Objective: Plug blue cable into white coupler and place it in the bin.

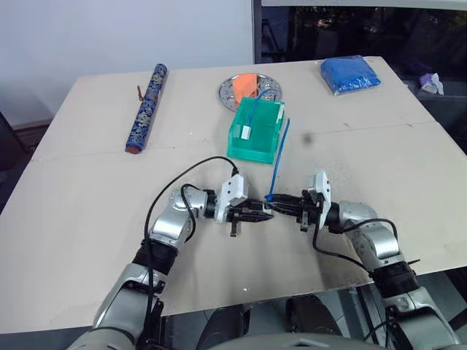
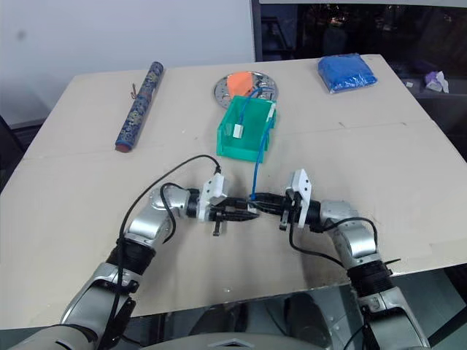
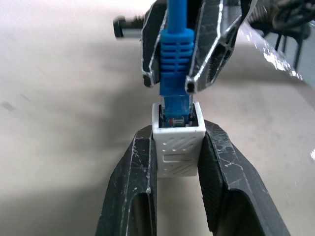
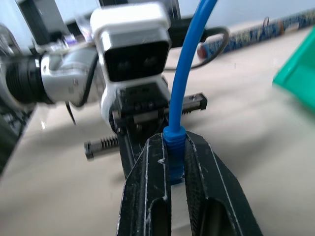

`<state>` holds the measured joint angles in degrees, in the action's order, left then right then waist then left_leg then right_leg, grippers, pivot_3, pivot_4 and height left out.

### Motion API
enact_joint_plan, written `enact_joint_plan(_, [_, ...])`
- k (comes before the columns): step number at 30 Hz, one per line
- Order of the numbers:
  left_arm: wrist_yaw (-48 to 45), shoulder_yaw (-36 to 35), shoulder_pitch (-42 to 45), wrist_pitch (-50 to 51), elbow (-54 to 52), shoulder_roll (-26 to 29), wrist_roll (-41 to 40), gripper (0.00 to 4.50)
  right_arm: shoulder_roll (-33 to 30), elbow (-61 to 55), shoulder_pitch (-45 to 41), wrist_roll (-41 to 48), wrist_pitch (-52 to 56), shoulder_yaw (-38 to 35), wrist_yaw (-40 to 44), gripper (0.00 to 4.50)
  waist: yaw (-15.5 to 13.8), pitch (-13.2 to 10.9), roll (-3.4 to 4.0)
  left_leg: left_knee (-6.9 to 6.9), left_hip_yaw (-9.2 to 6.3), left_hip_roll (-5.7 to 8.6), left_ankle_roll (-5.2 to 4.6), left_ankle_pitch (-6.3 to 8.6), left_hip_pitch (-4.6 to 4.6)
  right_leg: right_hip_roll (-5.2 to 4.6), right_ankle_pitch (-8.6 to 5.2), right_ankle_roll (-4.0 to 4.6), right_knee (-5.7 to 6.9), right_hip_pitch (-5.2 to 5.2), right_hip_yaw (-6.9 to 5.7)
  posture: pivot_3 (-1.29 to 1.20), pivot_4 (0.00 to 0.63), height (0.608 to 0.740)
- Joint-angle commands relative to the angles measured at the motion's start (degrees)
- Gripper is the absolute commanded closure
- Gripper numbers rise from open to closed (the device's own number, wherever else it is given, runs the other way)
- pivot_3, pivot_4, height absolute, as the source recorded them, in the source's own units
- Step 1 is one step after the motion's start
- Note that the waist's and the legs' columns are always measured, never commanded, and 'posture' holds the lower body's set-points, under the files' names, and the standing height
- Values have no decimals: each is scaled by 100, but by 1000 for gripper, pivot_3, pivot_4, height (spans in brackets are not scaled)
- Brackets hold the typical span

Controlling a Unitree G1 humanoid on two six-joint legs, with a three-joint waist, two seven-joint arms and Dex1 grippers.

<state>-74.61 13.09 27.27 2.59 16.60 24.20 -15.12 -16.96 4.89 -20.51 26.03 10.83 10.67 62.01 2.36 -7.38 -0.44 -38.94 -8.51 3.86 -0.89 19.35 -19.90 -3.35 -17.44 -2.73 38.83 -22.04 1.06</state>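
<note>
blue cable (image 3: 173, 51): near middle of the table, held off the surface; ribbed boot clamped at the plug end, free length arching up and away toward the far side. Likely light and springy, so loose end apt to swing and tug the plug sideways; best gripped at the boot, right behind the plug, as now.
plug tip (image 3: 174, 109): partly inside the socket mouth, contacts visible at the rim; seemingly not fully seated, judged from the left wrist view.
white coupler (image 3: 177, 147): small hard cube with a ribbed face, pinched by its two side faces, socket toward the plug. Probably slick plastic, prone to twist or pop out under an off-axis push; grip on the flat sides leaves the socket free.
left gripper (image 1: 257, 214): fingers nearly together, clamped on the white coupler, pointing right.
right gripper (image 1: 286, 203): fingers squeezed tight on the boot of the blue cable, pointing left, tip to tip with the other.
bin (image 1: 276, 115): far of the two grippers, near table centre, already holding a second blue cable with a white block.
left wrist view: shows plug depth and alignment in the socket, hidden from the head views by the fingers.
right wrist view: shows the cable rising from the grip, socket out of sight.
head views: show the bin's place and the free cable's reach toward it.
</note>
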Motion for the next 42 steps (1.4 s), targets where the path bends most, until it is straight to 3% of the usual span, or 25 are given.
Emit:
enact_joint_plan(1, [267,-205,-324,347,-591,173,-109,3452,52,-380,-529,481,194,-487,-104,4500,2,0,0,1,0,0,0,0,0,0,0,0,-1,-2,2,0,150,740])
enact_joint_plan(5, [1086,-681,-810,660,-1581,289,-206,1446,19,-267,-1121,671,674,-749,-399,4500,12,-5,7,8,0,2,0,0,-4,1,0,0,-2,-15,12,0,150,740])
enact_joint_plan(8, [1773,-1230,-1241,1204,-2458,397,-443,223,-1,95,-1733,686,1016,-923,-598,4500,9,-6,7,15,0,3,0,0,-11,0,0,0,0,-28,14,0,150,740])
enact_joint_plan(9, [2024,-1416,-1351,1398,-2724,422,-512,94,0,277,-1961,624,1115,-944,-697,4500,10,-6,7,19,0,3,0,0,-11,0,0,0,0,-30,15,0,150,740])
enact_joint_plan(15, [3582,-2350,-1416,2993,-4204,469,-941,94,127,2201,-3580,-67,1306,-785,-1091,4500,13,-6,7,33,14,3,0,0,-10,0,0,0,4,-41,29,0,150,740])
enact_joint_plan(21, [4252,-2526,-1243,3788,-4861,600,-1118,94,581,4582,-4936,-590,650,-937,-1263,4500,36,-6,7,44,25,3,1,0,-10,-4,0,1,1,-47,27,0,150,740])
enact_joint_plan(26, [4379,-2488,-1298,3832,-4924,679,-1119,0,590,6116,-5663,-1206,-659,-1220,-2919,2697,44,-7,9,42,28,8,1,-1,-11,-22,0,1,0,-55,-9,0,150,740])
enact_joint_plan(27, [4399,-2489,-1309,3836,-4946,684,-1141,0,550,6266,-5747,-1281,-890,-1295,-3234,2019,46,-7,9,42,28,9,2,-1,-11,-24,0,1,1,-56,-13,0,150,740])
enact_joint_plan(31, [4420,-2477,-1407,3826,-4986,695,-1200,0,408,6493,-5811,-1462,-1489,-1540,-3818,103,143,-8,10,44,34,9,2,-1,-11,-25,0,1,2,-60,-14,0,150,740])
enact_joint_plan(36, [4341,-2500,-1691,3732,-5015,758,-1210,0,204,6219,-5435,-1603,-1916,-1603,-3492,103,237,-8,9,45,59,2,2,-1,-12,-24,0,1,4,-58,-5,0,150,740])
enact_joint_plan(42, [4280,-2263,-2735,3087,-4991,1039,-574,0,-247,3883,-3435,-1063,-1743,-1527,-1367,103,293,-11,15,48,60,-4,2,-1,-12,-24,0,1,2,-57,2,0,150,740])
